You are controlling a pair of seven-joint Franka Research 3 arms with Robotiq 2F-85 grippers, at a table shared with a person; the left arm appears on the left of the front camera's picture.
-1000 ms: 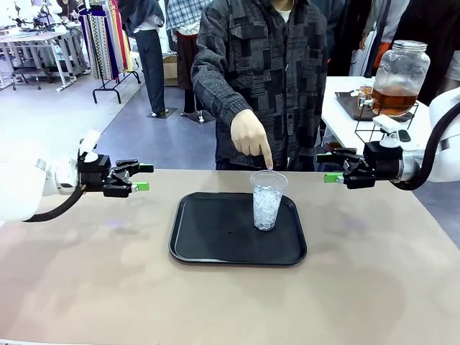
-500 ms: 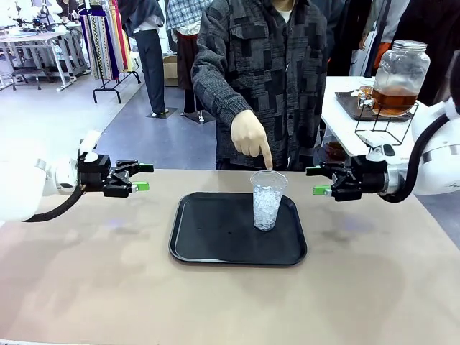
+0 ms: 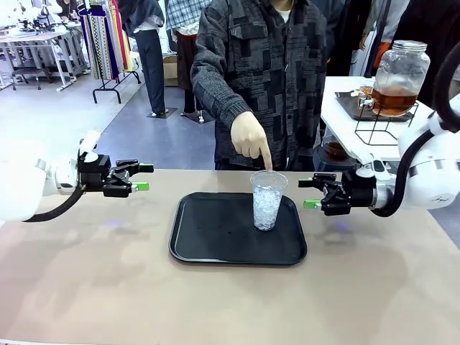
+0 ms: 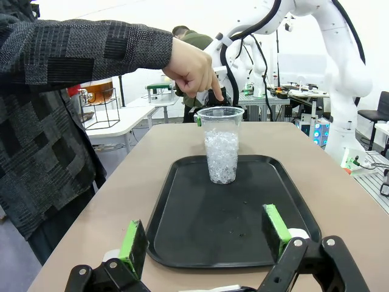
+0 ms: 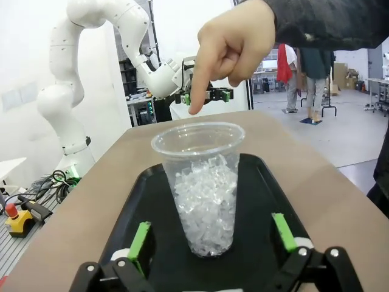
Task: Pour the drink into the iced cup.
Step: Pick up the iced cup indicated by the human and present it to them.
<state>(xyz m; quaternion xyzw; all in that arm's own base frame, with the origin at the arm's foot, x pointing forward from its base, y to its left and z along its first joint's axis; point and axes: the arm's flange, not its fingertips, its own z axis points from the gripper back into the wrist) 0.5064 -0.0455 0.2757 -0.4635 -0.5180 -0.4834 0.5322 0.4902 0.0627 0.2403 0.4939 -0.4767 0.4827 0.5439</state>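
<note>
Hardly begun. No pour yet: only white ice in the cup (image 3: 267,200), upright on the right part of the black tray (image 3: 208,244) at mid bench (image 3: 215,309). Well apart at far right, the amber drink (image 3: 393,100), low in the lidded jar (image 3: 400,65) on a wire stand (image 3: 381,129) on a side bench (image 3: 341,108), untouched. Left to do, by the look of it: bringing jar and cup together, then all of the pouring. Tap on the jar or none: too small to tell.

Just above the cup's far rim, a person's hand (image 3: 250,136), forefinger pointing down at it, seemingly not touching.

Just right of the cup, level with its upper half, the right gripper (image 3: 307,193): jaws released wide, empty, aimed at the cup. In the right wrist view, cup centred ahead of the green pads (image 5: 141,240), not yet between them. Well left of the tray, above the bench, the left gripper (image 3: 144,177): jaws released, holding nothing.

Against a second ago: right gripper further left and lower, come from well right of the tray to its right edge, same spread of jaws. Left gripper, cup and pointing hand unchanged.
</note>
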